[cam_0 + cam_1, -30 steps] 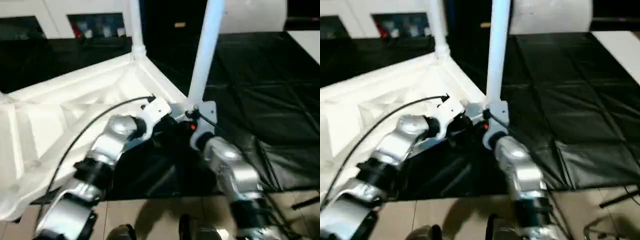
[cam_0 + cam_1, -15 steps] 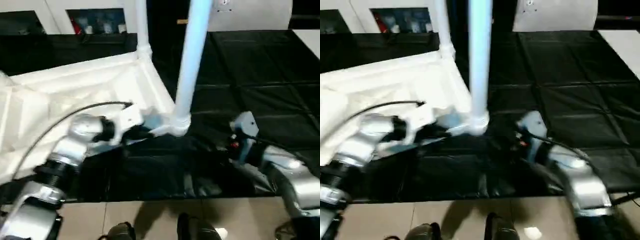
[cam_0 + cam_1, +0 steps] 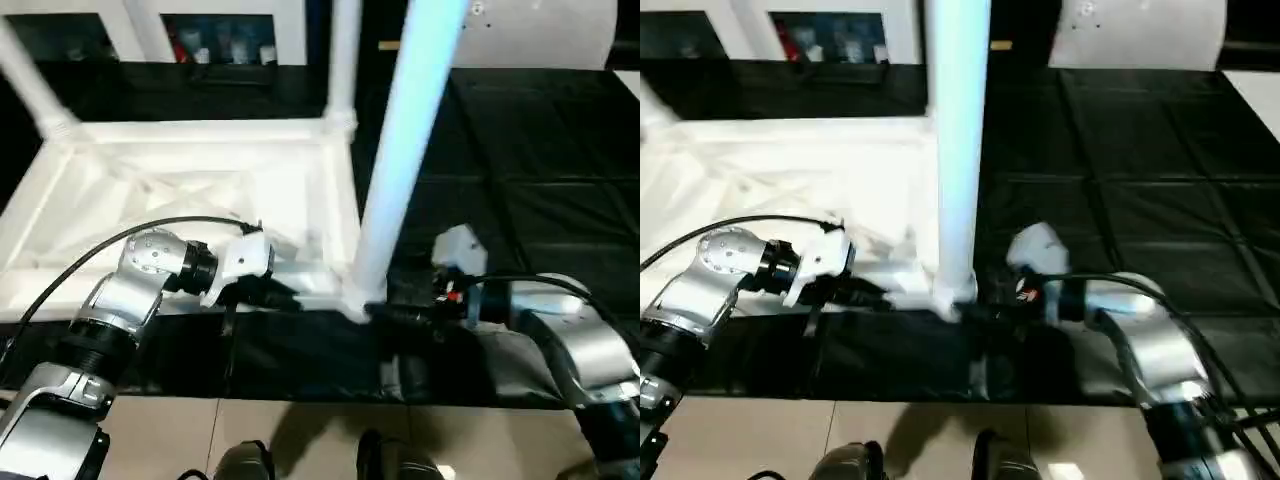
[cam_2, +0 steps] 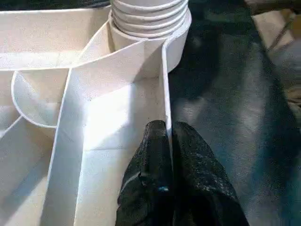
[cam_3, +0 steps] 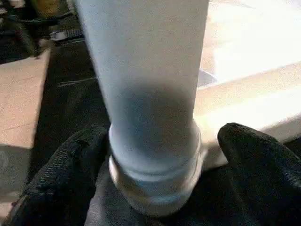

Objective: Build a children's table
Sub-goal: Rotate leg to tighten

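A black tiled mat (image 3: 520, 190) covers the floor, with beige floor tiles (image 3: 300, 440) along the near edge. At the far side stands a white cabinet (image 3: 215, 30) with dark glass-fronted compartments holding small coloured items too blurred to name.

The children's table top (image 3: 190, 200) lies upside down on the mat, left of centre, its ribbed underside facing up and its long axis running left to right. Three legs show, all standing roughly upright from corner sockets. The nearest leg (image 3: 400, 160) rises from the near right corner and leans slightly to the right toward its upper end, crossing in front of the mat and cabinet. A second leg (image 3: 343, 60) stands at the far right corner, and a third leg (image 3: 30, 80) leans left from the far left corner.

The right gripper (image 5: 155, 155) reaches in from the right at mat level; its fingers (image 5: 70, 165) stand wide apart on either side of the base of the nearest leg, close to it, though contact cannot be told. The left gripper (image 4: 168, 136) comes in from the left along the near edge of the top; its fingers are pressed together, pinching the thin upright rim wall (image 4: 164, 84) just beside the threaded corner socket (image 4: 150, 19). A black cable (image 3: 130, 235) arcs over the left forearm.
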